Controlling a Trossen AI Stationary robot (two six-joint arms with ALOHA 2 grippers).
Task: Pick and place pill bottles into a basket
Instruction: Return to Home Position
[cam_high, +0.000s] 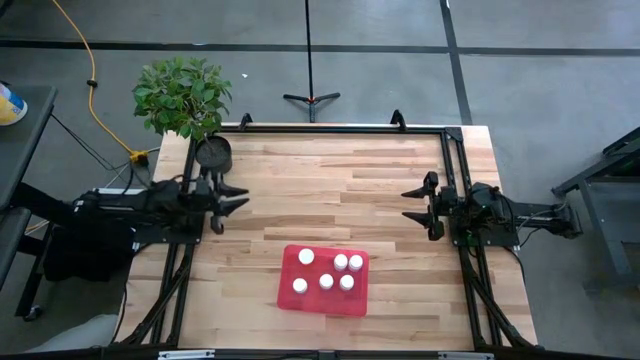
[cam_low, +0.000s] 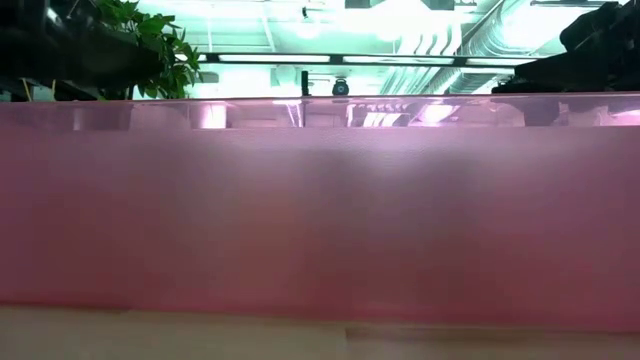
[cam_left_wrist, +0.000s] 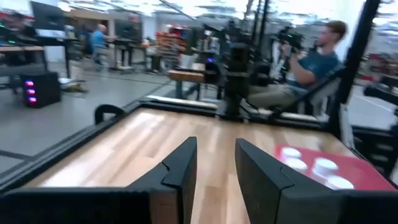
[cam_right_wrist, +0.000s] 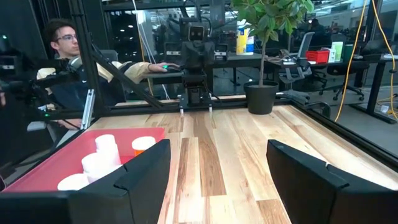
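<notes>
Since all six pill bottles (cam_high: 326, 281) stand in the basket (cam_high: 322, 303), placing looks done; left gripper (cam_high: 238, 198) and right gripper (cam_high: 408, 204) hang at opposite desk edges, fingers apart and empty.

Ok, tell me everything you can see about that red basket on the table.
The shallow red-pink rectangular plastic basket with rounded corners lies flat on the pale wooden table, near the edge where the low camera sits, turned slightly askew. Six small white-capped pill bottles stand upright inside it, one of them orange. The left gripper and right gripper wait at the table's sides with open jaws, apart from it.
</notes>
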